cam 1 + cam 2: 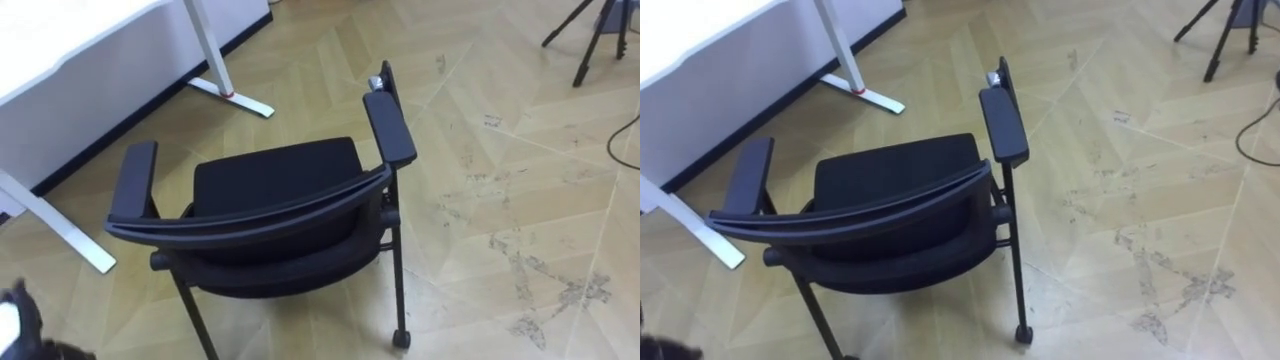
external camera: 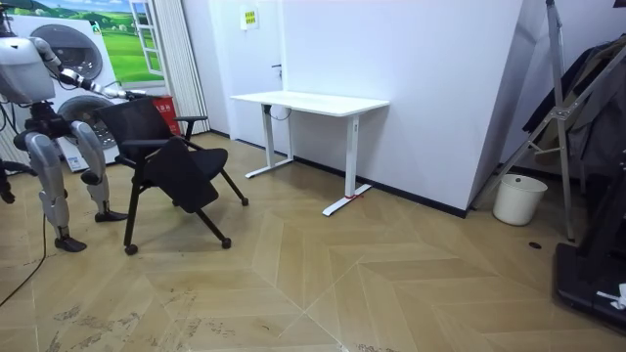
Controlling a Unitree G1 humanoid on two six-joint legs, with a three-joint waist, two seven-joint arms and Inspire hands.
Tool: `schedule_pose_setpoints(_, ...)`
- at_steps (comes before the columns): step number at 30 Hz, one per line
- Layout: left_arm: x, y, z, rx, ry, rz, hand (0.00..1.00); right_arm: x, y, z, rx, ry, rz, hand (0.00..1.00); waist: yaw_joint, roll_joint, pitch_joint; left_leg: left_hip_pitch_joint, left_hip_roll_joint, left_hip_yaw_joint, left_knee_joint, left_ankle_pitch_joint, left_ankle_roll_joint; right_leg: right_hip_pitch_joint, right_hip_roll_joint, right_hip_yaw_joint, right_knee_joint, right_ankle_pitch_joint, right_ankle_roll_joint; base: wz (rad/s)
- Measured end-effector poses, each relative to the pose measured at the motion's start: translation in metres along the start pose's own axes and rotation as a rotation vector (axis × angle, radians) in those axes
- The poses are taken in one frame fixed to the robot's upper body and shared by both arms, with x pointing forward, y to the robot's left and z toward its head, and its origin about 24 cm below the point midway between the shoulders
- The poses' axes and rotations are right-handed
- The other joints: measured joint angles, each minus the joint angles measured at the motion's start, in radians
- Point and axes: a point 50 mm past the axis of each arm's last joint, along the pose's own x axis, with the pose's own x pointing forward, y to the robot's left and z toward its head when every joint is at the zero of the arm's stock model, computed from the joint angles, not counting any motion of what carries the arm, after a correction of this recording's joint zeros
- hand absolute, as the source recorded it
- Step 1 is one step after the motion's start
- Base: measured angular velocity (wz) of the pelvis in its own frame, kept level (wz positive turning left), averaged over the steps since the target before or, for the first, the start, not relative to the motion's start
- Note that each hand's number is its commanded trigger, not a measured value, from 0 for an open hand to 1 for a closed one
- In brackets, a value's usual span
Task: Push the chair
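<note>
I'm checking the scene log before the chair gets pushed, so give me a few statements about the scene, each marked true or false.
1. The chair is black and has two armrests. True.
2. The chair is tucked under the desk. False: it stands clear of the desk, out on the floor.
3. The floor is carpeted. False: it is wood parquet.
4. A white bin stands by the wall in the room view. True.

Left hand (image 1: 18,320) — low, lower left
</note>
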Motion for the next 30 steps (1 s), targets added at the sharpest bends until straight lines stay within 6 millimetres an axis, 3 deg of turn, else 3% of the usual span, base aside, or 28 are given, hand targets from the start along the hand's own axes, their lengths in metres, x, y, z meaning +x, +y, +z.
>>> schedule_pose_setpoints(6, 0.006, 0.035, 0.04, 0.02, -0.161, 0.179, 0.0, 0.0, 0.0, -0.001, 0.011, 0.004, -0.006, 0.0, 0.003, 0.008, -0.0014, -0.012, 0.0, -0.003, 0.004, 0.0, 0.0, -0.007, 0.0, -0.003, 0.0, -0.001, 0.0, 0.02)
schedule_pose_setpoints(15, -0.002, 0.078, 0.092, 0.038, -0.363, 0.398, 0.0, 0.0, 0.005, -0.003, 0.032, 0.031, 0.013, 0.0, 0.004, 0.015, -0.0033, -0.011, 0.0, -0.008, 0.004, 0.0, 0.0, 0.0, 0.0, -0.005, -0.002, -0.001, -0.001, 0.01)
schedule_pose_setpoints(22, -0.011, 0.081, 0.118, 0.101, -0.455, 0.436, 0.0, 0.001, 0.01, -0.008, 0.031, 0.083, 0.022, 0.0, -0.016, 0.01, 0.0054, -0.017, -0.004, -0.029, 0.004, 0.0, 0.0, 0.008, 0.0, -0.022, -0.017, -0.001, 0.0, 0.09)
schedule_pose_setpoints(30, -0.02, 0.068, 0.136, 0.179, -0.542, 0.335, 0.0, 0.001, 0.012, -0.01, 0.058, 0.088, 0.041, 0.0, -0.021, 0.009, 0.0059, -0.024, -0.004, -0.028, 0.003, 0.0, 0.0, -0.001, 0.0, -0.017, -0.02, -0.001, 0.0, -0.01)
